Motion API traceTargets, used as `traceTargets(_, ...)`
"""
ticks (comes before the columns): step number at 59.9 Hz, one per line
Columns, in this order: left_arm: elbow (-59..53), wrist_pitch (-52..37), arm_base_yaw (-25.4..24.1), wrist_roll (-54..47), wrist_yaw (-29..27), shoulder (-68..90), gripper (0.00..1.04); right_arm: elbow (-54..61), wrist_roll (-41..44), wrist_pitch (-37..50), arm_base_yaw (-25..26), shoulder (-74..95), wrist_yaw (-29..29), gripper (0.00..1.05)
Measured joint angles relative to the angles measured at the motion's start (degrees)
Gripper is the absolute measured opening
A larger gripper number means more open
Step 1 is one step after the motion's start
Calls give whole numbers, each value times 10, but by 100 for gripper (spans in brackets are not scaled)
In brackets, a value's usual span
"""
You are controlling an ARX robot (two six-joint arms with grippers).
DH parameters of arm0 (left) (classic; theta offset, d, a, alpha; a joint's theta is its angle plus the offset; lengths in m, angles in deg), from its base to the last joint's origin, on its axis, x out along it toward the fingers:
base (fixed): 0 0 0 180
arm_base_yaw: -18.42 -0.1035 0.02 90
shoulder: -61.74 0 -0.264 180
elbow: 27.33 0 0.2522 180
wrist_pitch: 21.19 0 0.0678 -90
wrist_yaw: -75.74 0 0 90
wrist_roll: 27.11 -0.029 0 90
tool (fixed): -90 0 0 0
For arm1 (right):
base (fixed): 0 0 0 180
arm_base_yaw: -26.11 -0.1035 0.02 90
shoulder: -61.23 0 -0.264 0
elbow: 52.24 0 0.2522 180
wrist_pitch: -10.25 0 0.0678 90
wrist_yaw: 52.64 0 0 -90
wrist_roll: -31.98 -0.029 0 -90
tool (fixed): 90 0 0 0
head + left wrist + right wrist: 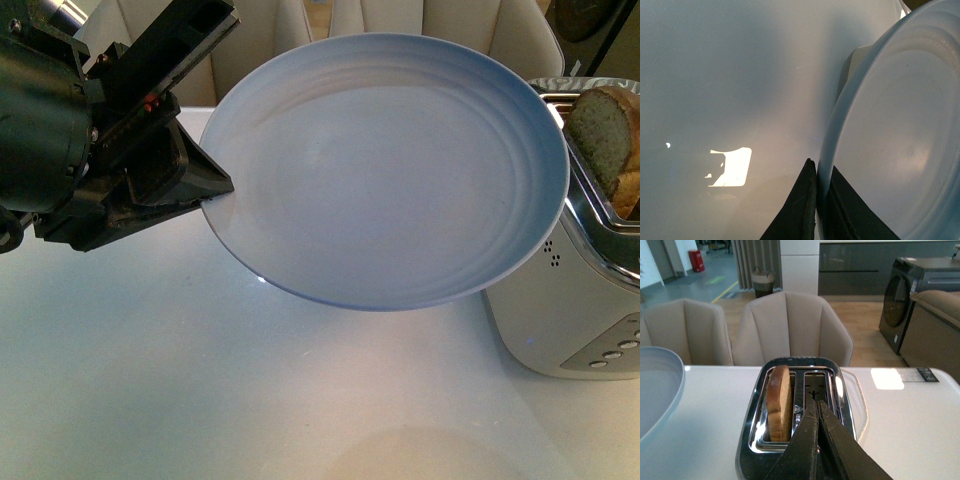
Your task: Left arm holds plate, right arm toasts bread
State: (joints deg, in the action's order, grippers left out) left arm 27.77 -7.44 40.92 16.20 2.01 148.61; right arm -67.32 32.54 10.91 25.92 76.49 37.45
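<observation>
pale blue plate [390, 170], speckled brown bread [600, 135]

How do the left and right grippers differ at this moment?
The left gripper is shut on the plate at its rim; the right gripper is shut on nothing. The left holds it above the table; the right points at the toaster. Both have black jaws.

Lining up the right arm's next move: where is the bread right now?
Front view: the bread stands upright in a slot of the toaster at the far right, just beyond the right edge of the plate the left pincer holds up.
</observation>
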Motion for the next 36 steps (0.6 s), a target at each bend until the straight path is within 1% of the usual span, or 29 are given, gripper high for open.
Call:
traceTargets(23,0,0,0,-2,-2,0,3,0,-1,-42,0,-51,-1,2)
traceTargets(24,0,0,0,-2,-2,0,3,0,-1,-53,0,-61,-1,2)
traceTargets(26,0,0,1,-2,-3,0,3,0,-1,-110,0,-101,-2,2)
traceTargets(28,0,0,2,-2,-3,0,3,0,-1,-135,0,-128,0,2)
traceTargets(36,0,0,3,-2,-4,0,3,0,-1,-142,0,-148,0,2)
